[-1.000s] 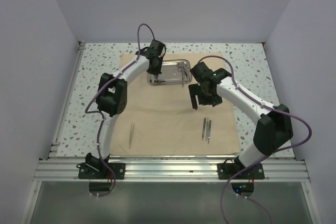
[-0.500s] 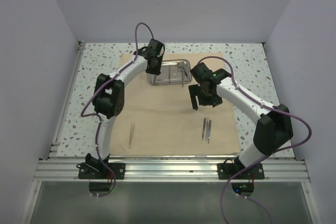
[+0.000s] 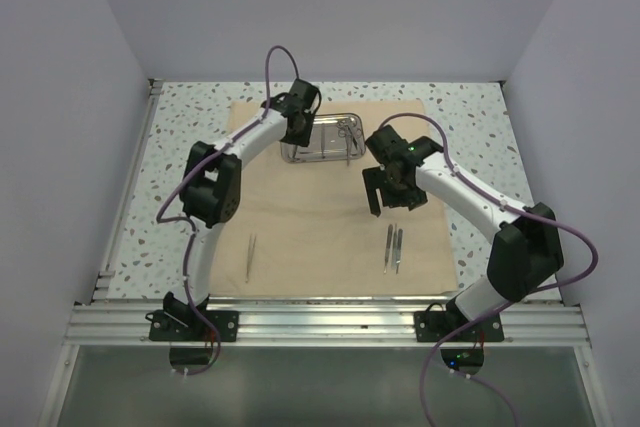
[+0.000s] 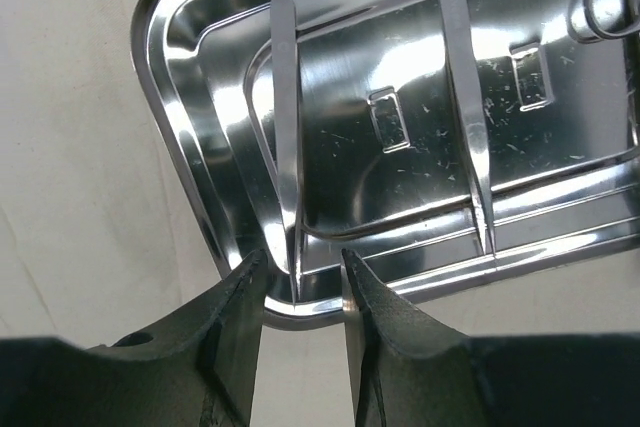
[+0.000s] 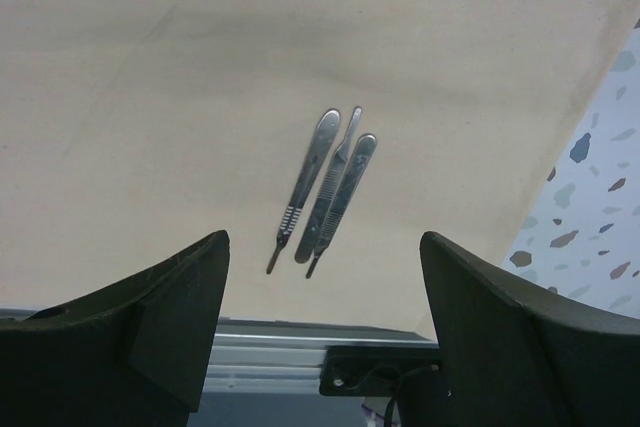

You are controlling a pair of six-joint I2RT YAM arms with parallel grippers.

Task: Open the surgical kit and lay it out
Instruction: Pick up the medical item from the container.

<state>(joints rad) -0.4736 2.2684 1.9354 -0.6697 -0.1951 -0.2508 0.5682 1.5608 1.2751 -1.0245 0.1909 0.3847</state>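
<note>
Left jaws are down at the steel tray [image 4: 165,127], opened to a modest gap that straddles the near tip of one pair of tweezers [image 4: 285,127] without closing on it. A second pair [image 4: 462,97] lies just to their right. Right jaws hang wide and empty over the cloth wrap [image 5: 150,67], with three slim instruments [image 5: 325,187] side by side between them.

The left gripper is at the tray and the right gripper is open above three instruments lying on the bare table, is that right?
Not quite. The three instruments lie on the cloth instead, as the right wrist view shows. The rest holds: the left gripper is at the tray and the right gripper is open above them.
</note>
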